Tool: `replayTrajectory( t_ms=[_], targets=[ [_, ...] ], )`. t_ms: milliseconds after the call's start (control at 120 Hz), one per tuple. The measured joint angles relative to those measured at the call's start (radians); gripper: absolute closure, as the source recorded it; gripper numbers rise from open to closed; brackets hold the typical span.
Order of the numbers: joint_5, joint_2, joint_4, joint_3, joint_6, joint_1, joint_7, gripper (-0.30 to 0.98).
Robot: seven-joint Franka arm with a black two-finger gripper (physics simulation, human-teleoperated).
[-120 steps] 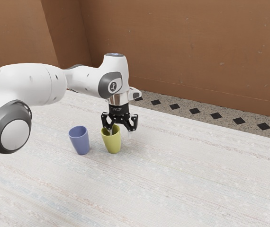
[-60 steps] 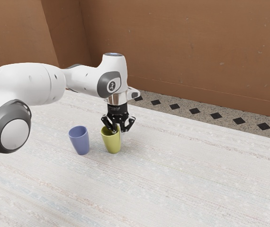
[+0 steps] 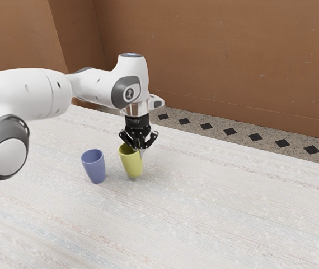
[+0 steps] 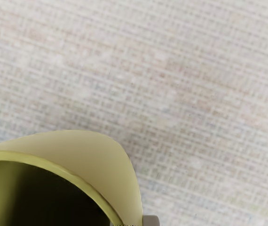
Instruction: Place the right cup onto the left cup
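Rim of the yellow cup (image 3: 132, 163) is clamped in my tool (image 3: 140, 149). Probably light and stiff, perhaps slick, it wants a firm hold there.

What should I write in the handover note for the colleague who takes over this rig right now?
Claw: shut on the rim wall of the yellow-green cup, one finger inside, one outside.
Yellow-green cup: roughly upright, mouth up, its base seemingly just off the table.
Blue cup: standing upright on the table, mouth up, beside the other cup toward the exterior view's left, not touching it.
Done: the grasp, and apparently the start of the lift.
Left: raise the cup clear of the blue rim, carry it over, lower it onto the blue cup, let go, back away.
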Motion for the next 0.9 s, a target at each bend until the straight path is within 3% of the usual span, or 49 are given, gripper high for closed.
replayTrajectory(
  t_ms=[442,900],
  targets=[
    [0.015,-0.196,-0.050,0.000,-0.096,-0.012,-0.001,0.79],
    [0.041,-0.359,-0.204,-0.003,-0.123,0.092,0.011,0.79]
  ],
)
